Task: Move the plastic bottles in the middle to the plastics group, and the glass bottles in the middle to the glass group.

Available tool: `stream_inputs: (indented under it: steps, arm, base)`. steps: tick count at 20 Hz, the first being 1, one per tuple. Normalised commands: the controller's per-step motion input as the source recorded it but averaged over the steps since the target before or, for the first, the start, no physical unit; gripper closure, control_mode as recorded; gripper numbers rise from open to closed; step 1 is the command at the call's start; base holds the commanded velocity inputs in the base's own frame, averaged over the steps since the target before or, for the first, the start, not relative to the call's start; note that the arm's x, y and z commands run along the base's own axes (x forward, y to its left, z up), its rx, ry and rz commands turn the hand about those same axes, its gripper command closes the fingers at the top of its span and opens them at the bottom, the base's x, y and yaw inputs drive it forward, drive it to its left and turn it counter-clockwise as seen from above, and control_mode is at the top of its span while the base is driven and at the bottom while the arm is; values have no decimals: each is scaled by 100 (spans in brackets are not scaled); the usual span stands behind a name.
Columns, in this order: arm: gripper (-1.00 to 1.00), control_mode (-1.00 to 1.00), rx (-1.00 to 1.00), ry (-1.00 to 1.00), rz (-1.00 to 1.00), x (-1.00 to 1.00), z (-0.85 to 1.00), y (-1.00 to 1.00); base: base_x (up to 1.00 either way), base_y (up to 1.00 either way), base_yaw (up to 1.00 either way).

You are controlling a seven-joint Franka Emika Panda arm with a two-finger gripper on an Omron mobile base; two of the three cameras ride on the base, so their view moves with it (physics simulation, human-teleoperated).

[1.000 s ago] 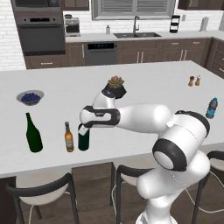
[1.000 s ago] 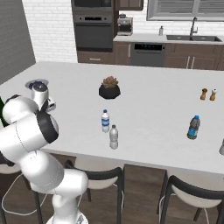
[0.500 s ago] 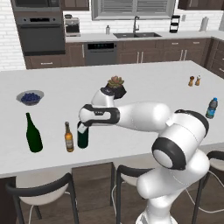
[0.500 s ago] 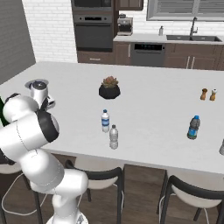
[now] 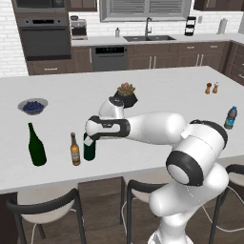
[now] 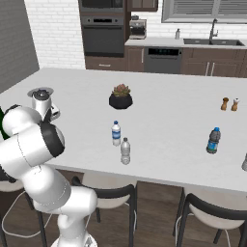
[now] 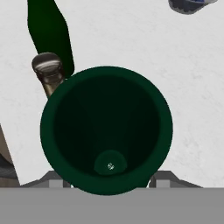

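My gripper (image 5: 90,135) is shut on the dark green straight-sided glass bottle (image 5: 89,148), which stands upright low over the white counter (image 5: 157,86), just right of the brown beer bottle (image 5: 75,149). The green wine bottle (image 5: 35,146) stands further left. From the hand view I look down the glass bottle (image 7: 105,131), with a finger at each side; the beer bottle (image 7: 47,66) and the wine bottle (image 7: 50,30) lie beyond it. Two clear plastic bottles (image 6: 116,133) (image 6: 125,150) stand mid-counter. The blue-tinted bottle (image 6: 212,141) stands at the right.
A potted plant (image 5: 126,94) sits behind the arm, a bowl of blueberries (image 5: 32,106) at the far left, and two small shakers (image 5: 211,87) at the far right. A metal appliance (image 6: 42,101) stands on the left. Stools (image 5: 45,209) line the front edge.
My gripper and the glass bottle have edged slightly left toward the beer bottle. Nothing else has moved.
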Motion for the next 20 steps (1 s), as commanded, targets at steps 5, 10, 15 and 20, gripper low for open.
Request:
stream_inputs:
  steps: [5,10,15,20]
  arm:
    - [-100,-100,0,0,0,0,0,0]
    - [-100,-100,0,0,0,0,0,0]
    - [-100,-100,0,0,0,0,0,0]
    - [-100,-100,0,0,0,-5,0,0]
  base:
    - [0,0,0]
    - [0,0,0]
    - [0,0,0]
    - [0,0,0]
